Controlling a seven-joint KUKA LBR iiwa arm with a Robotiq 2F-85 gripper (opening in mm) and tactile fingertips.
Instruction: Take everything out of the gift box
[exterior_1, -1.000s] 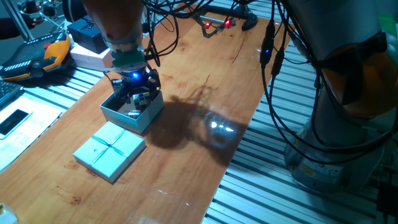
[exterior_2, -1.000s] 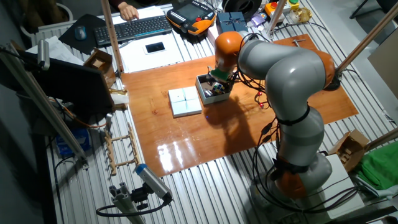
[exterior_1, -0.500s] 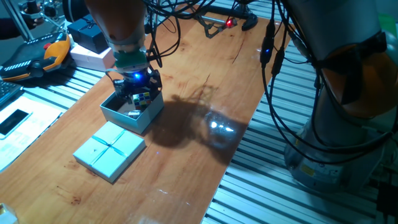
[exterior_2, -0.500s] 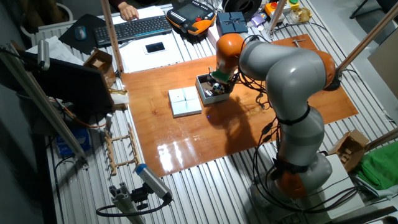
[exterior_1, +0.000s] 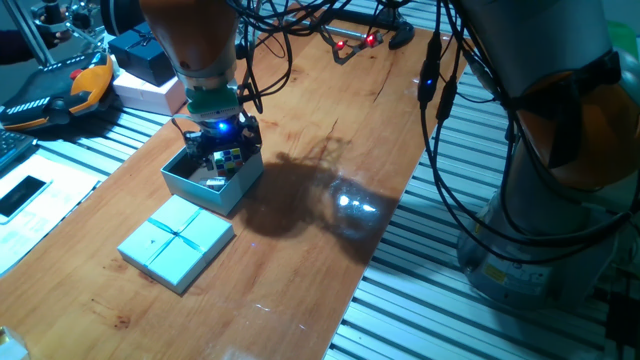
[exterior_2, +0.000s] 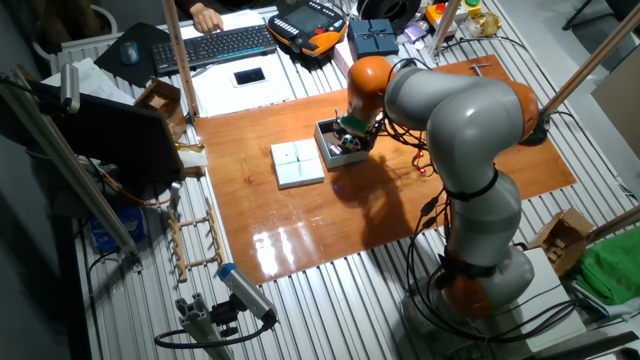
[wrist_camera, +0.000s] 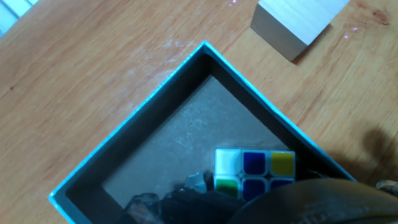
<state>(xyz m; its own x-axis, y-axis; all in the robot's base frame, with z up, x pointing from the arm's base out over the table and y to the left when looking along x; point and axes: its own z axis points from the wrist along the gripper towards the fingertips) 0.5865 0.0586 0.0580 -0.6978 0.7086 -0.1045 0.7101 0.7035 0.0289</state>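
Note:
The pale blue gift box (exterior_1: 212, 178) stands open on the wooden table and also shows in the other fixed view (exterior_2: 342, 141). Its flat lid (exterior_1: 176, 240) with the ribbon cross lies beside it. My gripper (exterior_1: 224, 150) hangs over the box with its fingers down inside. In the hand view the multicoloured puzzle cube (wrist_camera: 255, 170) lies on the box's grey floor (wrist_camera: 180, 143), right against my dark fingers (wrist_camera: 198, 182), which hide its lower edge. I cannot tell whether the jaws grip it. A pale block (wrist_camera: 297, 22) lies on the wood outside the box.
A dark navy box (exterior_1: 140, 55) and a pinkish-white box (exterior_1: 145, 92) lie beyond the table's far edge, next to an orange and black handset (exterior_1: 60, 92). Cables (exterior_1: 440, 110) hang over the table's right side by the arm's base.
The hand has sunk slightly over the box. The box and lid have not moved.

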